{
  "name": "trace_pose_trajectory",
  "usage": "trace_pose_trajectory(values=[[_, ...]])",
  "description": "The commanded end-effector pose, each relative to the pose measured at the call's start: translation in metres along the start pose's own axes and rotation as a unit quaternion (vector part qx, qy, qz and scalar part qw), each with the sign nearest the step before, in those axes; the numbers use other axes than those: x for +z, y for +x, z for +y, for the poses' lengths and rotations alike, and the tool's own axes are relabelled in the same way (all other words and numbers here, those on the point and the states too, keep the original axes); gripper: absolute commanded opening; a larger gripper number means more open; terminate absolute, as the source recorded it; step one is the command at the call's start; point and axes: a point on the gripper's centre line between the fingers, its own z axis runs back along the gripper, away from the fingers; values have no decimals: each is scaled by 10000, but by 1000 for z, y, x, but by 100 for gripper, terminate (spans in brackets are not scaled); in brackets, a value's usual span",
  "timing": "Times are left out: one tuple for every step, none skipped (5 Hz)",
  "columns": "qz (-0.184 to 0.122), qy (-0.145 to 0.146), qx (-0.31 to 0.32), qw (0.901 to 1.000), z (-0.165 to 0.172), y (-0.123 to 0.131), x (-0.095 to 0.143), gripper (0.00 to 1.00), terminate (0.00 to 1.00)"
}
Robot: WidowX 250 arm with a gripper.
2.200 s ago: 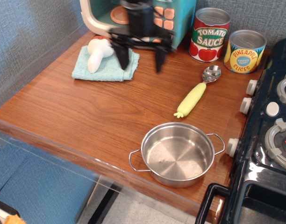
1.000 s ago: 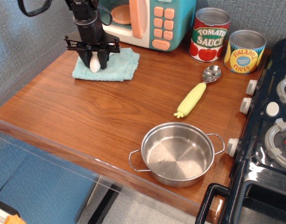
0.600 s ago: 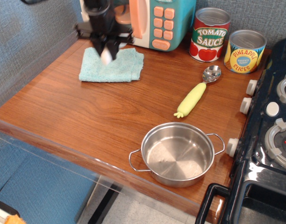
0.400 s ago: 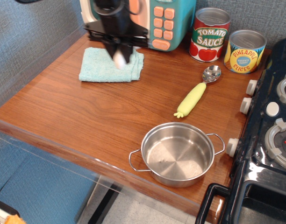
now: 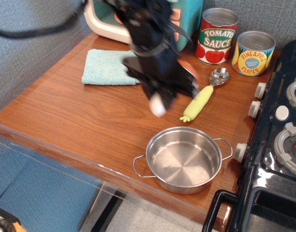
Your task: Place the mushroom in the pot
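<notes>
Yellow-handled spoon (image 5: pixel 200 100) beside gripper (image 5: pixel 159 99).

A folded light-blue cloth (image 5: pixel 107 67) lies flat on the wooden tabletop (image 5: pixel 80 121) near the toy microwave (image 5: pixel 102 21) at the back. A tomato sauce can (image 5: pixel 216 36) and a pineapple slices can (image 5: pixel 253 53) stand upright just beside each other against the wall. A yellow-handled spoon (image 5: pixel 202 99) lies in front of the cans, its metal bowl toward them, with a dark toy stove (image 5: pixel 278 145) along the right edge.
</notes>
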Motion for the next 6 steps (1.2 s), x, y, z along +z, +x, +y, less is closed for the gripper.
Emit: trace_pose_trajectory(values=[[-135, -117, -664, 9976, -48, -20, 16, 0, 0], [-17, -171, -600, 9981, -56, -19, 15, 100, 0], [169, -188, -292, 9993, -53, -14, 21, 100, 0], [130, -51, 54, 9999, -44, -10, 40, 100, 0], [-53, 35, 530, 9986, -28, -6, 60, 100, 0], [-87, 137, 1121, 9936, -4, -4, 66, 100, 0]])
